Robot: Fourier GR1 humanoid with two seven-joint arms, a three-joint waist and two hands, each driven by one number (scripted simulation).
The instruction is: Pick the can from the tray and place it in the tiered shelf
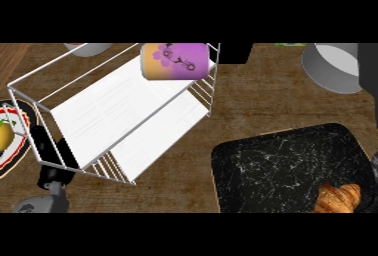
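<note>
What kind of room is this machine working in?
Most likely a kitchen counter. A wooden worktop carries a white wire tiered shelf with a purple and orange can on it, a dark marbled tray holding a croissant, and a grey pot.

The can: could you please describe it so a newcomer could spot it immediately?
Find the white wire tiered shelf at the counter's left. At its far end, on the upper tier, lies the can on its side. Nothing else nearby is orange and purple.

The purple-and-orange can [175, 60] lies on its side on the white wire tiered shelf's [118, 115] top tier.
</note>
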